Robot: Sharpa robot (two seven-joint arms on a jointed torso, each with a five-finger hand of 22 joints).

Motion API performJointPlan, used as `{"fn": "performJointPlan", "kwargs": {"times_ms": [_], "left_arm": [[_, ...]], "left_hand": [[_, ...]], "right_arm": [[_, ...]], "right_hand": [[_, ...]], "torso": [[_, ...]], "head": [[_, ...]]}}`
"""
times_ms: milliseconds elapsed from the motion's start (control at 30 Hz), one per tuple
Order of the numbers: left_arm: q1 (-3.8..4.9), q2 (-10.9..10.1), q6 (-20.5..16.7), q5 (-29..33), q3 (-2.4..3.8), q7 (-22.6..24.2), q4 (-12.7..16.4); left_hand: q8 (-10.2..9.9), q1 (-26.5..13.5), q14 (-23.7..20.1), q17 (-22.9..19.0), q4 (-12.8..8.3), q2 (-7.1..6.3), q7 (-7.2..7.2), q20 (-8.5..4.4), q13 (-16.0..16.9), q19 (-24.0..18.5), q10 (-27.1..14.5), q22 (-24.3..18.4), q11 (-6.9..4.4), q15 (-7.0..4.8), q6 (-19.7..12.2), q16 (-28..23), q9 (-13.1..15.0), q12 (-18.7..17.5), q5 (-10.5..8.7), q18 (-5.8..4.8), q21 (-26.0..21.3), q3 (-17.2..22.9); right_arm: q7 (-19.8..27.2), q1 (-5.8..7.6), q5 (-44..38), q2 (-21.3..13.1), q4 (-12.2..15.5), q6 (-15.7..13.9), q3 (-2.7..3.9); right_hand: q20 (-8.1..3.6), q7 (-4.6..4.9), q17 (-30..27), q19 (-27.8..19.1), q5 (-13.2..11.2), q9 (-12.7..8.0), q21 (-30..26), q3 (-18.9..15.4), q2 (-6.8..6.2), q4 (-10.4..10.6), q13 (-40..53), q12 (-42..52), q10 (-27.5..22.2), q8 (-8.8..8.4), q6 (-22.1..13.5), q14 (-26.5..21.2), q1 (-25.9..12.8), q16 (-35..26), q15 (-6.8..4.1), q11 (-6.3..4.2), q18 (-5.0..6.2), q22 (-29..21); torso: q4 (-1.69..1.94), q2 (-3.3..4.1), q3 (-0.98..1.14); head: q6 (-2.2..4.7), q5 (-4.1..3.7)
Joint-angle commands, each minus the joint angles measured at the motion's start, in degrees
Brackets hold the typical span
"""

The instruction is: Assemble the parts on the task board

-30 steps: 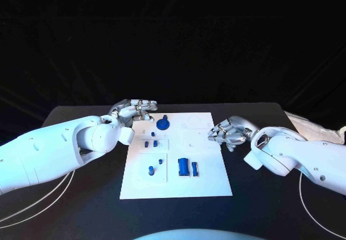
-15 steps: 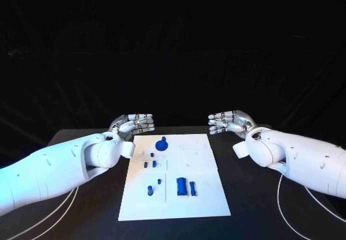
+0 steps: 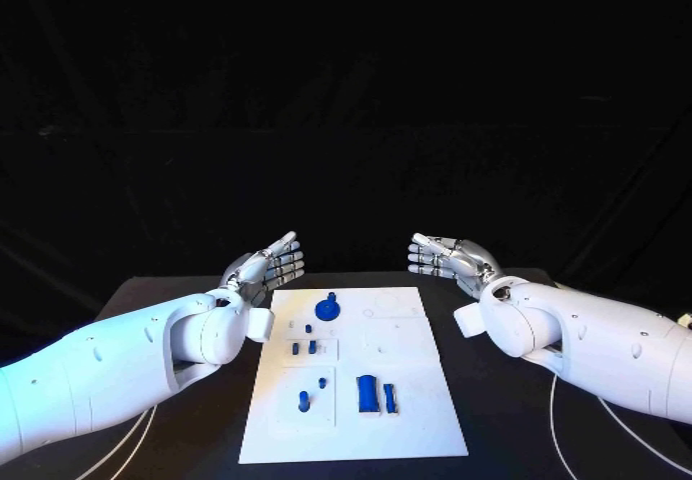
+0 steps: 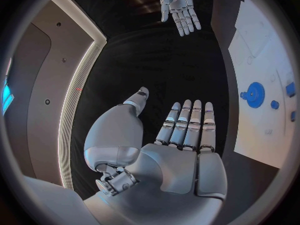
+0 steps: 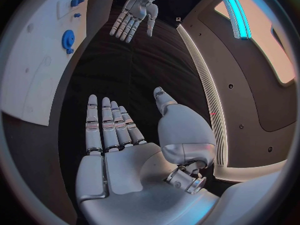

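The white task board lies in the middle of the black table. On it are a round blue gear part near the far end, small blue pegs in the middle, and two upright blue blocks nearer me. My left hand is raised off the table beyond the board's far left corner, fingers straight and apart, holding nothing. My right hand is raised beyond the far right corner, fingers likewise spread and empty. The left wrist view has the left hand flat and the gear beside it.
The black table extends on both sides of the board. White cables trail across it near both front corners. A black curtain hangs behind the table.
Both hands have lifted away from the board and uncurled from bent fingers to straight, spread fingers. The camera view has also shifted. The parts on the board stay where they were.
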Motion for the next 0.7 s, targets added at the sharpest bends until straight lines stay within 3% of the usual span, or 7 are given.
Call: {"fn": "performJointPlan", "kwargs": {"times_ms": [33, 133, 167, 267, 367, 400, 700], "left_arm": [[-0.59, -0.2, -7.7, -1.3, 0.1, 3.5, 2.5], [-1.43, -0.4, -13.6, -2.2, 0.18, 5.7, 5.9], [-1.67, -0.5, -15.2, -2.4, 0.2, 6.4, 6.8], [-2.26, -0.7, -19.4, -3.0, 0.26, 7.9, 9.2], [-2.7, -0.9, -22.5, -3.4, 0.3, 9.1, 11.0], [-2.86, -0.9, -23.6, -3.6, 0.32, 9.5, 11.6], [-3.15, -1.0, -25.6, -3.8, 0.35, 10.3, 12.8]], "left_hand": [[-0.9, -15.7, -10.7, -0.7, -0.1, 1.17, -2.08, -3.17, -0.6, -9.1, -12.0, -4.6, -2.02, -5.79, -11.4, -2.6, -0.7, -2.8, -1.08, -2.7, -0.8, -4.9], [-0.9, -20.1, -13.7, -0.7, -0.1, 1.17, -6.48, -4.06, -0.6, -11.6, -15.4, -5.8, -6.33, -5.79, -14.6, -3.3, -0.7, -2.8, -1.08, -2.94, -0.8, -6.2], [-0.9, -21.2, -14.5, -0.7, -0.1, 1.17, -6.48, -4.3, -0.6, -12.2, -16.2, -6.2, -6.33, -5.79, -15.4, -3.5, -0.7, -2.8, -1.08, -3.29, -0.8, -6.5], [-0.9, -24.5, -16.7, -0.7, -0.1, 1.17, -6.48, -4.93, -0.6, -14.1, -18.7, -7.1, -6.33, -5.79, -17.8, -4.0, -0.7, -2.8, -1.08, -3.54, -0.8, -7.5], [-0.9, -27.4, -18.7, -0.7, -0.1, 1.17, -6.48, -5.54, -0.6, -15.8, -21.0, -8.0, -6.33, -5.79, -19.9, -8.2, -0.7, -2.8, -1.08, -7.92, -0.8, -8.4], [-0.9, -28.5, -19.5, -0.7, -0.1, 1.17, -6.48, -5.76, -0.6, -16.4, -21.8, -8.3, -6.33, -5.79, -20.7, -8.2, -0.7, -2.8, -1.08, -7.92, -0.8, -8.8], [-0.9, -34.9, -23.9, -0.7, -0.1, 1.17, -6.48, -9.98, -0.6, -20.0, -26.7, -10.2, -6.33, -5.79, -25.3, -8.2, -0.7, -2.8, -1.08, -7.92, -0.8, -10.7]], "right_arm": [[3.1, -0.7, 3.5, -0.4, 3.2, -7.6, 0.2], [5.3, -1.73, 6.2, -1.1, 7.5, -13.7, 0.49], [5.9, -2.04, 7.1, -1.3, 8.8, -15.5, 0.58], [7.6, -2.84, 9.2, -1.9, 12.2, -20.2, 0.81], [8.9, -3.46, 10.9, -2.3, 14.8, -23.8, 0.98], [9.4, -3.7, 11.6, -2.5, 15.9, -25.2, 1.05], [10.6, -4.26, 13.1, -2.9, 18.2, -28.5, 1.21]], "right_hand": [[-2.47, -2.24, -2.3, -11.9, -1.9, -4.6, -3.0, -3.2, 0.24, 0.1, -3.8, -1.4, -12.1, -0.74, -10.8, -12.9, -15.5, -1.1, -1.57, -5.49, -2.47, -0.7], [-3.15, -2.86, -3.0, -15.2, -5.9, -4.6, -3.8, -4.0, 0.24, 0.1, -3.8, -1.4, -15.5, -0.74, -13.8, -16.5, -19.8, -1.1, -1.57, -5.49, -3.0, -0.7], [-3.34, -7.03, -3.2, -16.1, -5.9, -4.6, -4.0, -4.3, 0.24, 0.1, -3.8, -1.4, -16.3, -0.74, -14.6, -17.5, -20.9, -1.1, -1.57, -5.49, -3.01, -0.7], [-7.79, -7.03, -7.4, -18.6, -5.9, -4.6, -4.6, -5.0, 0.24, 0.1, -3.8, -1.4, -18.9, -0.74, -16.9, -20.2, -24.2, -1.1, -1.57, -5.49, -3.63, -0.7], [-7.79, -7.03, -7.4, -20.7, -5.9, -4.6, -5.2, -5.5, 0.24, 0.1, -3.8, -1.4, -21.1, -0.74, -18.9, -22.5, -27.0, -1.1, -1.57, -5.49, -3.71, -0.7], [-7.79, -7.03, -7.4, -21.6, -5.9, -4.6, -9.3, -5.6, 0.24, 0.1, -3.8, -1.4, -22.0, -0.74, -19.7, -23.5, -28.2, -1.1, -1.57, -5.49, -7.93, -0.7], [-7.79, -7.03, -7.4, -26.5, -5.9, -4.6, -9.3, -10.0, 0.24, 0.1, -3.8, -1.4, -26.9, -0.74, -24.2, -28.8, -34.5, -1.1, -1.57, -5.49, -7.93, -0.7]], "torso": [[1.56, -0.35, 0.36], [1.74, -0.39, 0.4], [1.74, -0.39, 0.4], [1.74, -0.39, 0.4], [1.74, -0.39, 0.4], [1.74, -0.39, 0.4], [1.74, -0.39, 0.4]], "head": [[1.42, -0.48], [1.62, -0.55], [1.62, -0.55], [1.62, -0.55], [1.62, -0.55], [1.62, -0.55], [1.62, -0.55]]}}
